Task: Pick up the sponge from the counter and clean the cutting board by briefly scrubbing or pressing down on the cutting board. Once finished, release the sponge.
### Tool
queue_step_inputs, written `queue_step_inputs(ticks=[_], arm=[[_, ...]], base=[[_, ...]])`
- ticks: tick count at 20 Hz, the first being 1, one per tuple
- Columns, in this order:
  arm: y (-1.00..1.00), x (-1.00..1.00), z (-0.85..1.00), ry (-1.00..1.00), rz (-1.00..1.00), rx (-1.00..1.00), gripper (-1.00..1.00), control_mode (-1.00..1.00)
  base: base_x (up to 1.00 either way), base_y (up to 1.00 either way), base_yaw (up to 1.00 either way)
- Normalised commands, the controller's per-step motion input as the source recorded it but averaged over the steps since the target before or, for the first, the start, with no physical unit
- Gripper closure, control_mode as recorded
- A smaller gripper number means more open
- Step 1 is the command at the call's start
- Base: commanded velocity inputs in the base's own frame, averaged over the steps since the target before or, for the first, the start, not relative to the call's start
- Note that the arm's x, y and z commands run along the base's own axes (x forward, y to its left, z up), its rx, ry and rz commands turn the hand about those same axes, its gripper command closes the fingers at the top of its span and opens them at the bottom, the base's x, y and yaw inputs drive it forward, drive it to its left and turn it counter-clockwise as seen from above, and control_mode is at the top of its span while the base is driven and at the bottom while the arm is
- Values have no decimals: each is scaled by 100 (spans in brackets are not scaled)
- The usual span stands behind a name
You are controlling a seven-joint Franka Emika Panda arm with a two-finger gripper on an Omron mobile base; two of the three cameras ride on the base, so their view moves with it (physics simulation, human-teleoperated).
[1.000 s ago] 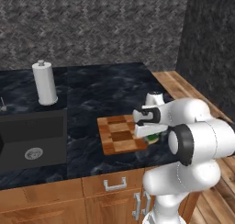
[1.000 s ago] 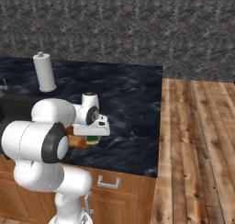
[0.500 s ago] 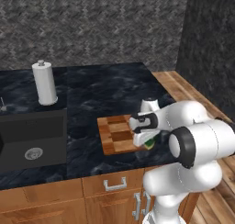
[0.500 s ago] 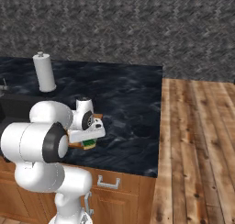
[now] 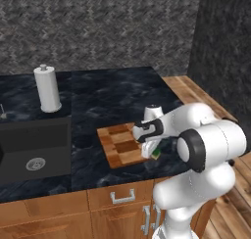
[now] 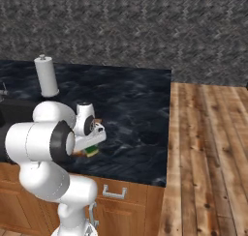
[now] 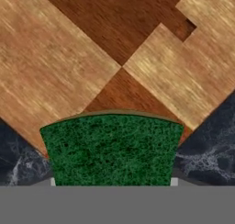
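The counter (image 5: 112,96) carries the checkered cutting board (image 5: 120,145) near its front edge, right of the black sink basin (image 5: 32,150), with a paper towel roll (image 5: 47,88) standing well behind. The pick-up step appears complete: the sponge (image 7: 112,149) is off the counter and sits between the jaws of the gripper (image 5: 151,152), which is clamped on it at the board's right-hand edge. In the hand view, the green scouring face fills the lower centre, with the board's light and dark blocks directly beyond it and dark stone at both lower corners, so the sponge is positioned over a corner region of the board. Contact with the wood cannot be confirmed; the sponge reads as at or just above the surface. The scrubbing or pressing step is judged to be starting or in progress, and the release remains outstanding. The sponge's long axis runs crosswise to the gripper fingers, roughly diagonal to the board's block pattern. In the right base view, its yellow layer (image 6: 91,152) shows below the hand.
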Motion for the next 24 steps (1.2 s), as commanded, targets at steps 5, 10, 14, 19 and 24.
queue_step_inputs(ticks=[5, 10, 14, 19, 24], arm=[[14, 4, 0, 0, 29, 0, 100, -100], [0, 0, 0, 0, 23, 0, 100, -100], [0, 0, 1, -2, 26, 0, 100, -100], [11, 0, 0, -1, 23, 0, 100, -100], [17, 0, 0, 0, 21, 0, 100, -100]], base=[[0, 0, 0], [0, 0, 0], [0, 0, 0], [0, 0, 0], [0, 0, 0]])
